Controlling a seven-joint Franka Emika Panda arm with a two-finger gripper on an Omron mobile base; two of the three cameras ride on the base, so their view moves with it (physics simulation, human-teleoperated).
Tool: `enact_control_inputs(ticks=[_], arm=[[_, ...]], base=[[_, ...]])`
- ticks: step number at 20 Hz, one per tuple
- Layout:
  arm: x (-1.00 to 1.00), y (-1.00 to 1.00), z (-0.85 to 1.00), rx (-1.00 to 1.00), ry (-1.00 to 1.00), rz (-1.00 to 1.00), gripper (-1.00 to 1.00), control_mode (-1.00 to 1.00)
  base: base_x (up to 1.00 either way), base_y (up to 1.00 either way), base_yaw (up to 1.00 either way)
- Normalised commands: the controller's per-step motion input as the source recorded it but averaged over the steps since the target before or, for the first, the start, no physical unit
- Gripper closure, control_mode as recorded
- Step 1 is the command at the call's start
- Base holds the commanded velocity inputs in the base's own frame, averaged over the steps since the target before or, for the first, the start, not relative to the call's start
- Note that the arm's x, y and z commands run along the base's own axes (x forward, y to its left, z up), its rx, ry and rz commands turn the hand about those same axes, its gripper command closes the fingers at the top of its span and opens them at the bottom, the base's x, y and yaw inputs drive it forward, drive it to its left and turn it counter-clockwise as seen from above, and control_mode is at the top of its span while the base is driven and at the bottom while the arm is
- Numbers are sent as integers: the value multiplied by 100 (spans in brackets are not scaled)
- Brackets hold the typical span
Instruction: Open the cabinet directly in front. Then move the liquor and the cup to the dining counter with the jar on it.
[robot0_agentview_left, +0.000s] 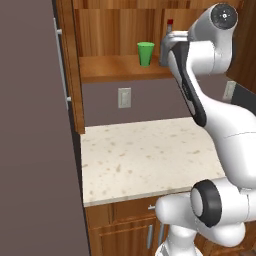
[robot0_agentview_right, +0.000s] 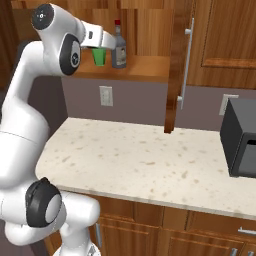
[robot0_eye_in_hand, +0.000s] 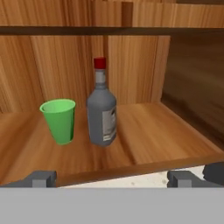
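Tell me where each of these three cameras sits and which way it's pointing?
Left base view: behind the arm's left, facing the open cabinet; arm at right.
Right base view: behind its right, facing the same shelf; arm at left.
Hand view: on the hand, facing the shelf; open pincer tips at bottom.
All three share the cup and liquor.

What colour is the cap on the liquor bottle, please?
Red; the hand view shows the cap best.

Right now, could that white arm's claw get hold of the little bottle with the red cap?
Probably yes. The cabinet doors stand open, the open gripper faces the liquor on the shelf, and the cup stands apart beside it.
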Motion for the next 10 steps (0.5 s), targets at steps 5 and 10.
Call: enact_control_inputs(ticks=[5, 10], arm=[[45, 0, 0, 0, 0, 0, -100, -100], [54, 0, 0, 0, 0, 0, -100, -100]], base=[[0, 0, 0], [0, 0, 0]])
